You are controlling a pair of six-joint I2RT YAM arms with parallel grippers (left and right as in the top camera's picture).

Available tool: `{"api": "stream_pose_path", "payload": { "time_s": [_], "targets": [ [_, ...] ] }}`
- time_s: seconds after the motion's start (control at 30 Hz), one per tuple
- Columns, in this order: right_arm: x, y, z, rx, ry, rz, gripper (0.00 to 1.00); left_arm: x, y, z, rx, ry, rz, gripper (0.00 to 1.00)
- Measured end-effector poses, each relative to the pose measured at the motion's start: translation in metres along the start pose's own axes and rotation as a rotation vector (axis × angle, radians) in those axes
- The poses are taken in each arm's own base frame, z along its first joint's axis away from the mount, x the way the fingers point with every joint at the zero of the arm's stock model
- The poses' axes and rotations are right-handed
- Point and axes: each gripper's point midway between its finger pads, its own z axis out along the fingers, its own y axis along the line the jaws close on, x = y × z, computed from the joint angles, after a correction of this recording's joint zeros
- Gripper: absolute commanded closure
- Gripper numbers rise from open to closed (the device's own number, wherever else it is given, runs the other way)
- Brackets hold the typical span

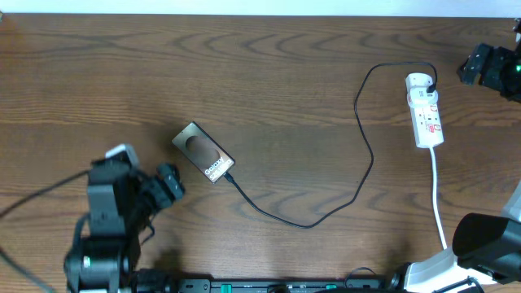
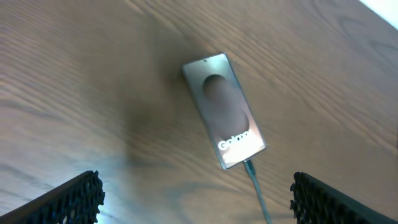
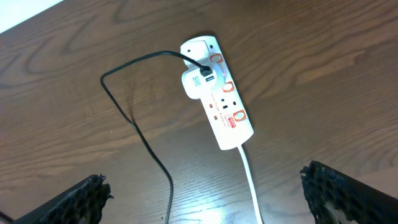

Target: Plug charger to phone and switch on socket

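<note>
The phone [image 1: 203, 152] lies flat on the wooden table, a bronze-brown rectangle with white lettering [image 2: 224, 112]. The charger's black cable [image 1: 309, 221] loops across the table, and its tip [image 2: 250, 167] meets the phone's near short end. Its far end enters the white adapter [image 3: 199, 81] on the socket [image 3: 221, 93], a white strip with red marks [image 1: 427, 114]. My left gripper [image 2: 196, 208] hangs open just short of the phone, holding nothing, low left in the overhead view [image 1: 168, 182]. My right gripper [image 3: 205, 199] is open above the table near the socket, holding nothing.
The socket's white cord [image 1: 438, 195] runs toward the table's front edge, past the right arm's base [image 1: 488, 244]. The black cable [image 3: 140, 130] passes between the right gripper's fingers, on the table below. The table's far edge lies behind the socket.
</note>
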Motion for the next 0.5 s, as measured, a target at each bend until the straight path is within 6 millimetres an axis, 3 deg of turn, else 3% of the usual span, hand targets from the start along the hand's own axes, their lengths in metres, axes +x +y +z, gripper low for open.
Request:
{"api": "stream_pose_path", "payload": {
  "time_s": [0.23, 0.5],
  "targets": [
    [0.0, 0.0, 0.0, 0.001, 0.0, 0.0, 0.01, 0.013, 0.014, -0.005, 0.031, -0.146, 0.006, 0.04],
    [0.0, 0.0, 0.0, 0.0, 0.0, 0.0, 0.01, -0.011, 0.003, -0.004, 0.174, -0.436, 0.011, 0.04]
  ]
}}
